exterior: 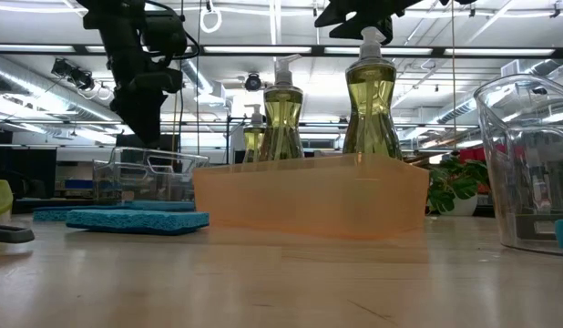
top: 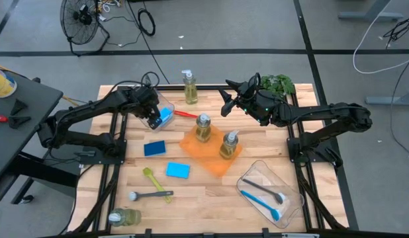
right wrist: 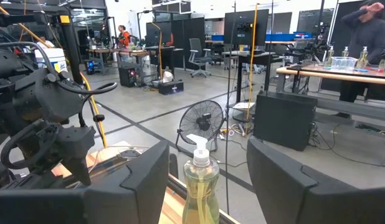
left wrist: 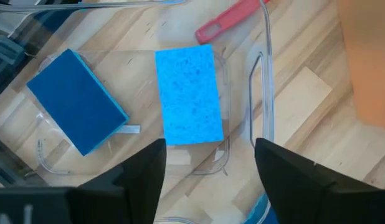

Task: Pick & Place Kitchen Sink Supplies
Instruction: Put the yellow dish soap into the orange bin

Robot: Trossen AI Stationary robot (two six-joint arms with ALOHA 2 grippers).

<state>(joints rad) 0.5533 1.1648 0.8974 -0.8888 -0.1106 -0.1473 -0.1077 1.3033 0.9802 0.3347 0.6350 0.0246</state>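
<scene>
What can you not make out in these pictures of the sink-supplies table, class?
- Red brush: the high view hides its head behind a soap bottle; the left wrist view cuts it off.
- Lying soap bottle: the low view does not show it.
- Bin with blue brush: the low view's edge cuts it.

A light wooden table (top: 204,198) was occupied by an orange tray (top: 210,153), two clear bins (top: 271,193) (top: 163,111), two blue sponges (top: 154,148) (top: 178,170), a red brush (top: 185,114), a yellow-green brush (top: 151,178), a grey brush (top: 150,195), three standing soap bottles (top: 189,87) and a toppled one (top: 125,217).
</scene>
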